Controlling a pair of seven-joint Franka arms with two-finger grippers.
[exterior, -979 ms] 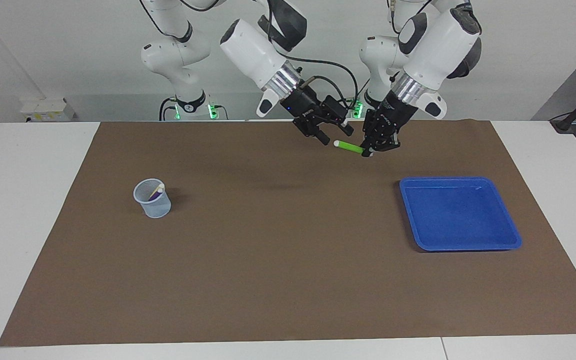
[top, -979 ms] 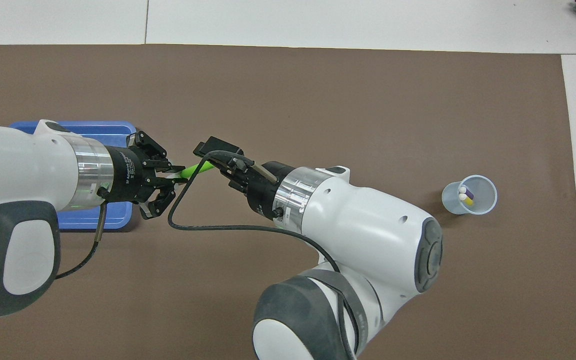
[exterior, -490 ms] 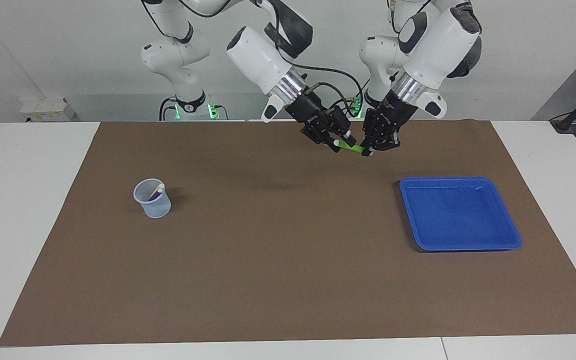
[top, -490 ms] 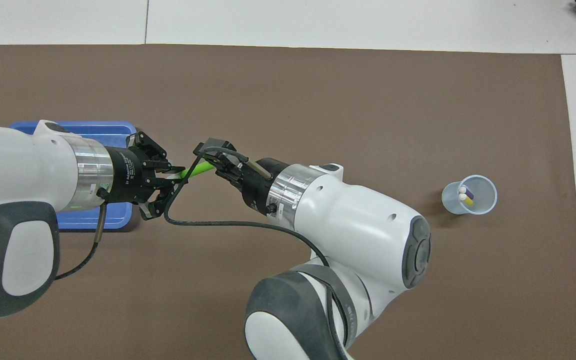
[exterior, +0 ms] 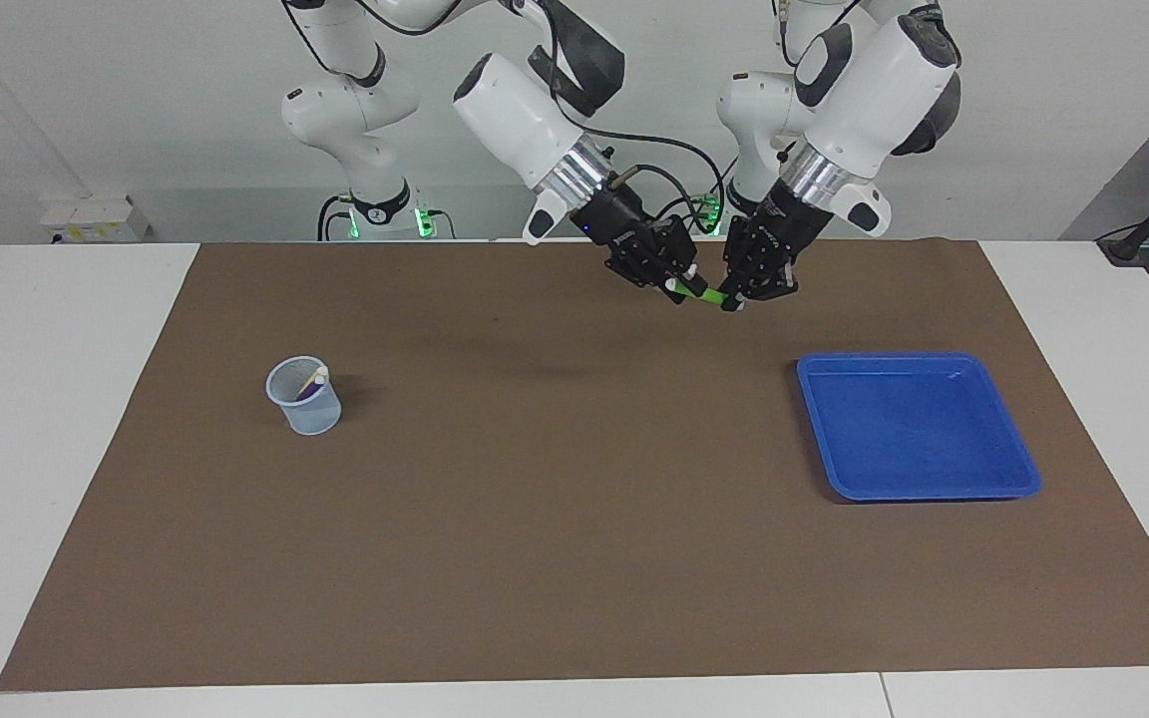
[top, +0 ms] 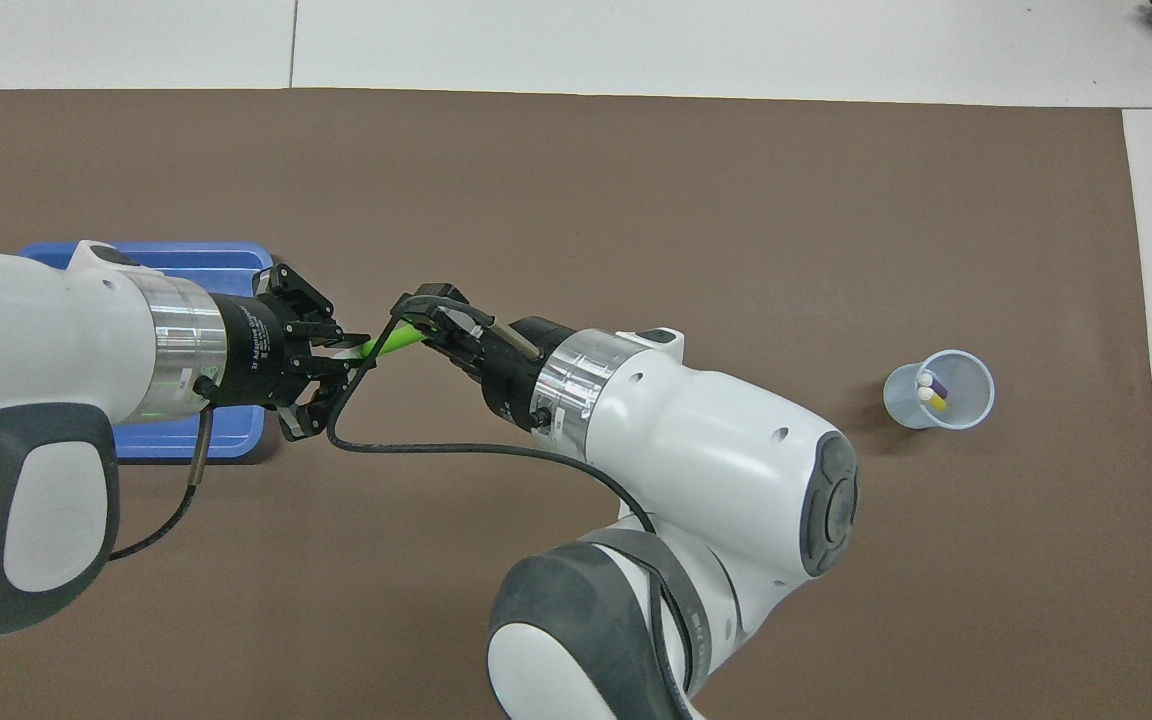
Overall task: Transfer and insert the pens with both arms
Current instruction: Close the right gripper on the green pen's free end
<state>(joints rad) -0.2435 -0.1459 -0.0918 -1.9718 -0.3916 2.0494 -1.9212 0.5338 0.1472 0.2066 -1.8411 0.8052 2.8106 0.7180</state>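
Brown matting covers the worktop (exterior: 574, 558); on it, toward the right arm's end, stands the pale mesh cup (exterior: 304, 396) with the purple pen (top: 939, 387) and yellow pen (top: 935, 402) already inside. Nearer the robots, up in the air over bare mat, the green pen (exterior: 704, 294) lies almost level between both hands. It looks light, stiff and slick, best pinched mid-barrel. The left gripper (exterior: 740, 297) has its fingers clamped on one end; the right gripper (exterior: 676, 284) fingers straddle the whitish end, whether pinching yet I cannot tell.
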